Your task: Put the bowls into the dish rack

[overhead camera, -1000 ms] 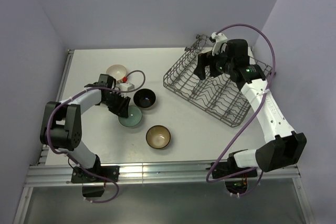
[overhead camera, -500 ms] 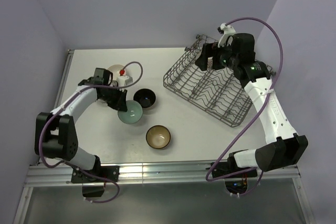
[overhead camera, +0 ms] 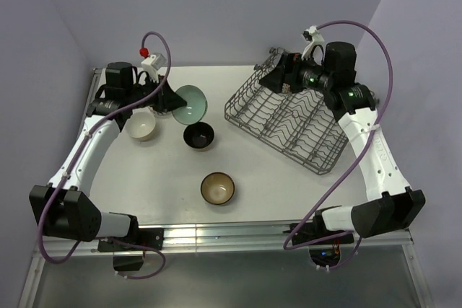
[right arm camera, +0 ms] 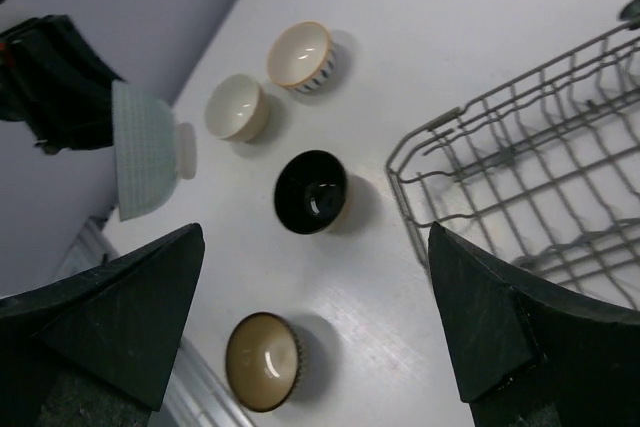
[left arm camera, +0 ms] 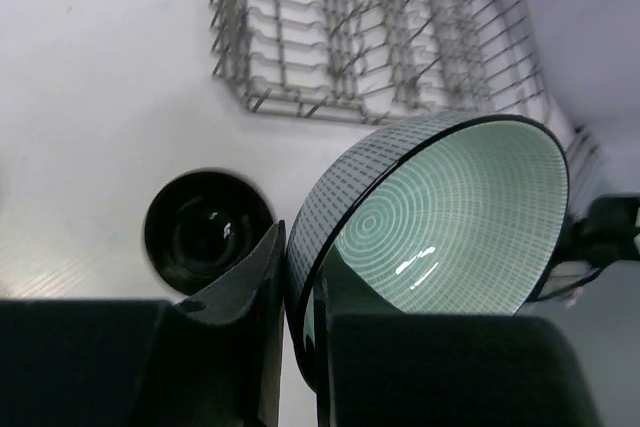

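Lilac walls (overhead camera: 216, 12) close in the white counter (overhead camera: 274, 178) on three sides, both as they were. The dish rack (overhead camera: 303, 124) has not moved. It lies under and nearward of the right pincer (overhead camera: 278, 81), which has drawn up off the wires since a second ago and hangs with its fingers spread wide, nothing between them. The left pincer (left arm camera: 298, 252) is clamped on the rim of the pale teal bowl (left arm camera: 450, 217), one finger inside and one outside. A second ago that bowl sat on the counter; now it is in the air, tipped on its side. Below this pincer stand the black bowl (overhead camera: 198, 135) and the cream bowl (overhead camera: 141, 125), which the arm's move has uncovered. Farther toward the near edge is the brown bowl (overhead camera: 217, 187).
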